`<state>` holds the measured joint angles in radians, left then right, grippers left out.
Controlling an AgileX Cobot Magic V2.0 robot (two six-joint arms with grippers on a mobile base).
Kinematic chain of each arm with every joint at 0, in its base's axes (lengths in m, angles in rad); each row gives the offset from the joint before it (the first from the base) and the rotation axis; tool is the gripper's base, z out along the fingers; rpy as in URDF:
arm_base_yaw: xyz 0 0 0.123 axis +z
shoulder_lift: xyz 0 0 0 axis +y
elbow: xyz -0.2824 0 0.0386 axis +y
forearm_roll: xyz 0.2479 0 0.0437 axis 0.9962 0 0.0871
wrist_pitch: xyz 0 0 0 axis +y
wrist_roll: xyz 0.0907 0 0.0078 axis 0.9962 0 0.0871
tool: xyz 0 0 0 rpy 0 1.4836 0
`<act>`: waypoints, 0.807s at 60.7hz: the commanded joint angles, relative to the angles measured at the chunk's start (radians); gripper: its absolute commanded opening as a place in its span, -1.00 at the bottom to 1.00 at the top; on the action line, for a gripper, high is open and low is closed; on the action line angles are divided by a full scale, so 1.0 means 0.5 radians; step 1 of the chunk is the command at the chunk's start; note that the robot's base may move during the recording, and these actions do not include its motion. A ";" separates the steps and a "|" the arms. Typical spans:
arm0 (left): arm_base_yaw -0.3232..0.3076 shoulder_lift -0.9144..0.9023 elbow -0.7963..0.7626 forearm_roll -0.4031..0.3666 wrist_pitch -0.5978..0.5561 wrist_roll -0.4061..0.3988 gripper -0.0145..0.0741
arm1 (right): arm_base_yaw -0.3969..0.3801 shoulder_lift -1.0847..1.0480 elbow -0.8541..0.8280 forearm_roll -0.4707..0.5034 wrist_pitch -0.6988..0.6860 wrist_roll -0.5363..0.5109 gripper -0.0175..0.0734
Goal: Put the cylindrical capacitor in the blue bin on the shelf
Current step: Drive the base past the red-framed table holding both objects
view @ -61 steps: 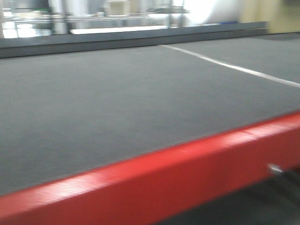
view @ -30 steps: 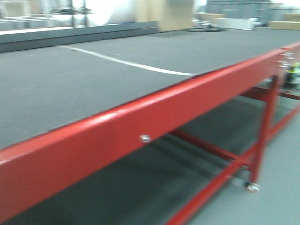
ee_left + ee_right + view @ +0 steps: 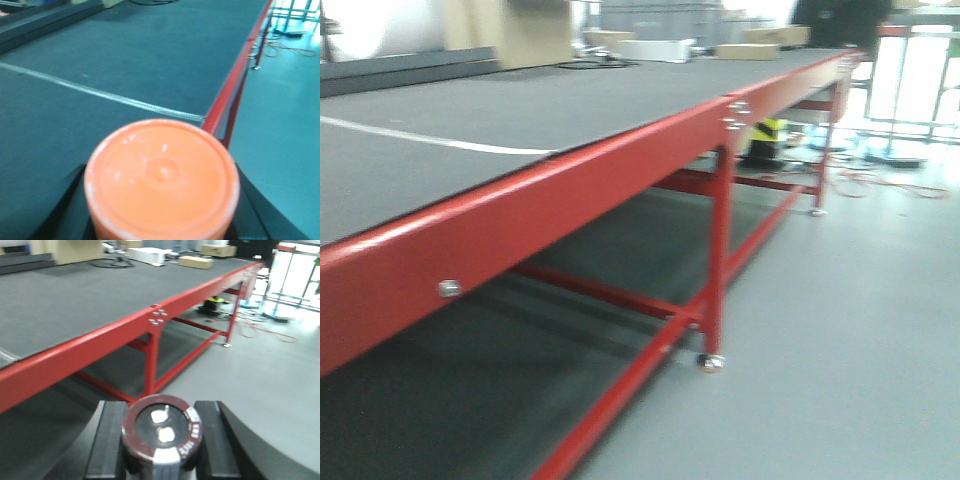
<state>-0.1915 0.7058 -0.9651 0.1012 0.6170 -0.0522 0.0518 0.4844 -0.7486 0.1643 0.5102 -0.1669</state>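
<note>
Since half a second ago the front view has swung right. The white line [image 3: 430, 142] on the table top, then mid-frame, now lies at the left edge. A red leg [image 3: 718, 250] with its caster [image 3: 710, 362], then at the right, now stands near the centre.

In the right wrist view the right gripper [image 3: 161, 440] is clamped on the cylindrical capacitor [image 3: 162, 427] at bottom centre. Its black fingers [image 3: 107, 440] press against both sides. The capacitor stands upright and end-on to the camera, with a dark red rim, two pale terminals on a dark face and a silver stripe down its near side.

In the left wrist view the left gripper [image 3: 161, 210] grasps an orange cylinder [image 3: 161, 175]. The round cap fills the lower middle of the frame, with dark fingers [image 3: 62, 205] showing below it on either side. The contact itself is hidden under the cap.

Beyond both hands runs a long table [image 3: 570, 190] with a red frame and a dark grey top. The left wrist view looks over the top and the white line. The right wrist view looks over the red rail, which carries a cluster of bolts [image 3: 157, 317].

A single bolt [image 3: 448, 289] sits on the rail at lower left of the front view. At the far end of the table, top centre, lie a white box [image 3: 655, 48] and a cardboard box [image 3: 745, 50].

Grey floor [image 3: 860, 330] fills the right. An orange cable [image 3: 880, 182] trails across it at upper right, with a yellow-and-black object [image 3: 768, 132] under the table's far end.
</note>
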 commanded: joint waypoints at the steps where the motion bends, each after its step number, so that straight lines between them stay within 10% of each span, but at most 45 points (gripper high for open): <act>1: -0.015 -0.010 -0.001 -0.001 -0.063 -0.001 -0.92 | 0.004 -0.010 -0.018 0.000 -0.046 -0.009 -0.97; 49: -0.015 -0.010 -0.001 -0.001 -0.063 -0.001 -0.92 | 0.004 -0.010 -0.018 0.000 -0.046 -0.009 -0.97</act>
<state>-0.1915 0.7058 -0.9651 0.1012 0.6170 -0.0522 0.0518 0.4844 -0.7486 0.1643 0.5102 -0.1669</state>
